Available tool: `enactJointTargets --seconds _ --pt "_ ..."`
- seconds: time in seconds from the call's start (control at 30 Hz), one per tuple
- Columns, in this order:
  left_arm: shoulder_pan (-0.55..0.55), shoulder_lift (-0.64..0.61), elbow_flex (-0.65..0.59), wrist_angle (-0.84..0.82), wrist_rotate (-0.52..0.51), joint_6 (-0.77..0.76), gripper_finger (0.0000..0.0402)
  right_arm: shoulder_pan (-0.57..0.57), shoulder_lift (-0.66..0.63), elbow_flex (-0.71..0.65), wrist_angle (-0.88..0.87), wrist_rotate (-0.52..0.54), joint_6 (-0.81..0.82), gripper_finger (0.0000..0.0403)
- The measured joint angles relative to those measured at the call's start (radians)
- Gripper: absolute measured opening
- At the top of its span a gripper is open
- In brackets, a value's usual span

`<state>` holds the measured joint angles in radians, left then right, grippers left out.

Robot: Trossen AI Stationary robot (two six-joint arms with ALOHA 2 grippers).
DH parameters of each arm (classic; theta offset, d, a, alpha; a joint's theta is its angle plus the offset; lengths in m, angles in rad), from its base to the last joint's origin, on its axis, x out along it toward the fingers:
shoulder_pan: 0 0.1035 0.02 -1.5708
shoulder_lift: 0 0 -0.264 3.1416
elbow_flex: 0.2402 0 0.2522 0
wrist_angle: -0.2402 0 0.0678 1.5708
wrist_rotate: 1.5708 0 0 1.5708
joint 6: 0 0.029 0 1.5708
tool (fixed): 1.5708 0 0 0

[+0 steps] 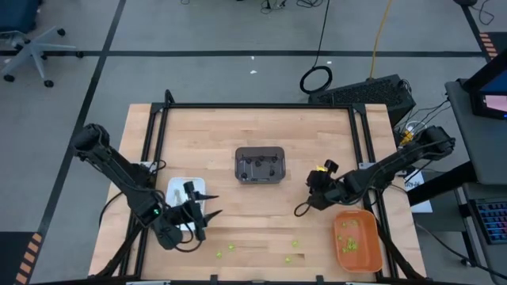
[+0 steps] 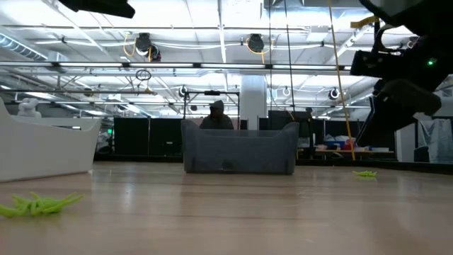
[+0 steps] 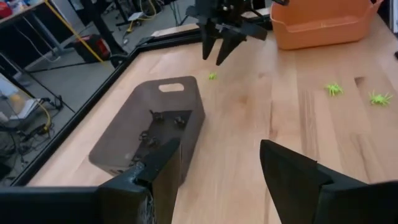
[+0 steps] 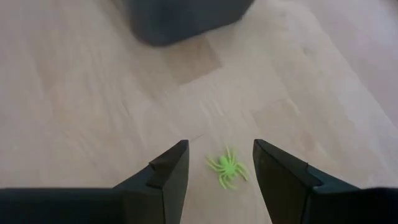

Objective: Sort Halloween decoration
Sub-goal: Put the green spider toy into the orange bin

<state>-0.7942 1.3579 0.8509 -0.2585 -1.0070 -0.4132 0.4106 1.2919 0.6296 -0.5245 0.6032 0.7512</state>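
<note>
The step in hand was a pick. The right claw (image 4: 216,165) hung with its jaws parted and empty, just above a lime-green spider (image 4: 227,168) that lay on the tabletop (image 1: 261,214) in the gap between its fingers (image 4: 166,171). The grey tray (image 1: 260,165), with dark trinkets inside, stood ahead of that claw, and the orange tray (image 1: 358,241), holding green pieces, sat behind it and close by.

The left claw (image 1: 202,212) was spread wide and held nothing, hovering at the edge of the white tray (image 1: 177,190). A few more green spiders (image 1: 225,251) lay loose on the tabletop just beside it, toward the front edge.

Judging from this, the next move called for the right claw to sink until its fingertips met the wood, close squarely on the spider's small flat body, and then carry it back to the orange tray. The spider was thin, so a shallow descent might miss it.
</note>
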Motion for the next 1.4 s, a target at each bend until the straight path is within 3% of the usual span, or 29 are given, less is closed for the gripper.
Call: enactJointTargets --seconds 0.43,0.6,0.83,1.0,1.4 --pt "0.016 0.114 0.000 0.109 0.008 0.037 0.0215 -0.132 0.000 -0.005 0.010 -0.176 -0.182 0.0173" --pt "0.014 0.114 0.000 0.139 0.036 0.057 0.0215 -0.199 0.000 -0.089 0.117 -0.282 -0.258 0.0195" --pt "0.014 0.114 0.000 0.147 0.083 0.057 0.0215 -0.244 -0.002 -0.141 0.171 -0.297 -0.270 0.0204" --pt "0.016 0.114 0.000 0.147 0.084 0.061 0.0215 -0.268 -0.002 -0.141 0.170 -0.347 -0.283 0.0170" --pt "0.015 0.114 0.000 0.145 0.084 0.060 0.0215 -0.278 0.000 -0.143 0.204 -0.347 -0.296 0.0017"
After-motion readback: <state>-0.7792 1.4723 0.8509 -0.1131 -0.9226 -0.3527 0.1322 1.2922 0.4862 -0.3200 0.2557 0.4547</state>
